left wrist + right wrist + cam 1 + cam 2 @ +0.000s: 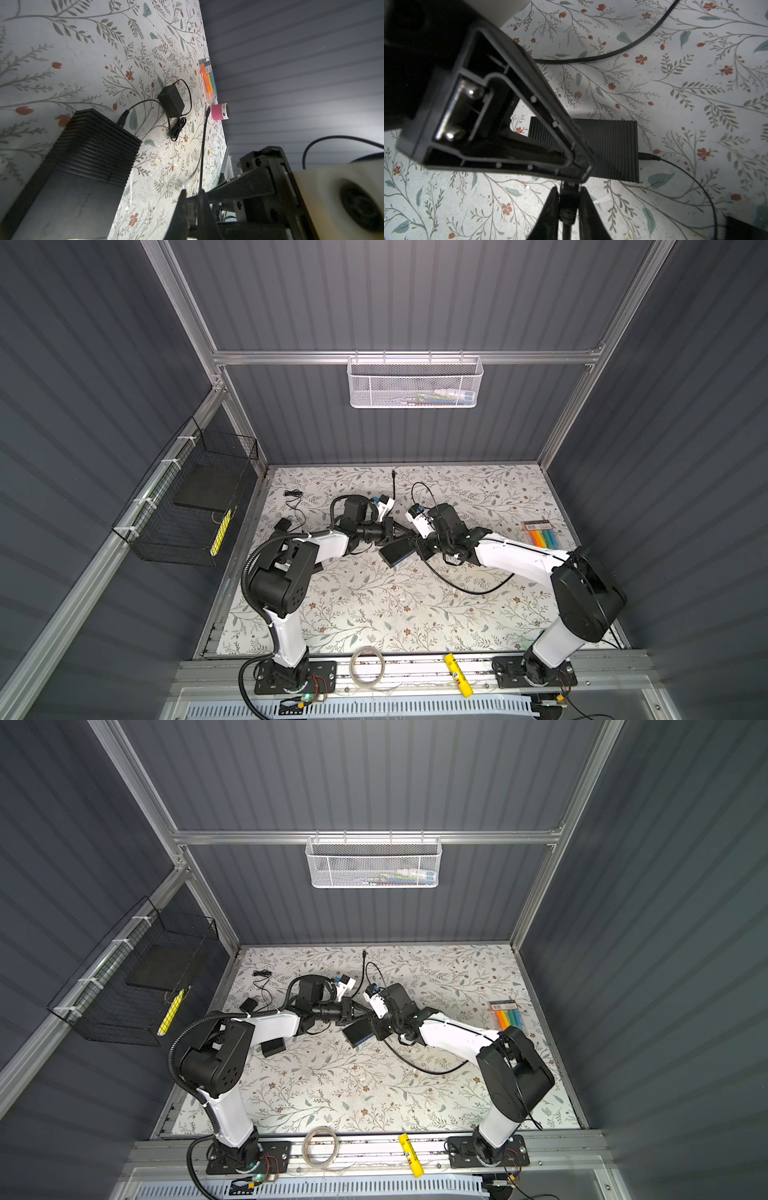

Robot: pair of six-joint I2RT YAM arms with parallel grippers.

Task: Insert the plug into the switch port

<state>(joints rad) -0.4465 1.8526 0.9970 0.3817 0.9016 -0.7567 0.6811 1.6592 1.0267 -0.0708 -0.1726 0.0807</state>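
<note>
Ports of the network switch (pixel 612 145) hidden in wrist views, left gripper (pixel 193 193) pinched closed, right gripper (pixel 569 189) part open around the plug (pixel 569 207), floral tabletop (pixel 374 614), grey ribbed walls (pixel 415 302).

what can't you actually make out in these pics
- switch ports: too small in both top views; behind the left end effector in the right wrist view
- plug tip: dark and blurred, between the open fingers of the right end effector, right wrist view
- white basket contents: blurred by its mesh, both top views
</note>
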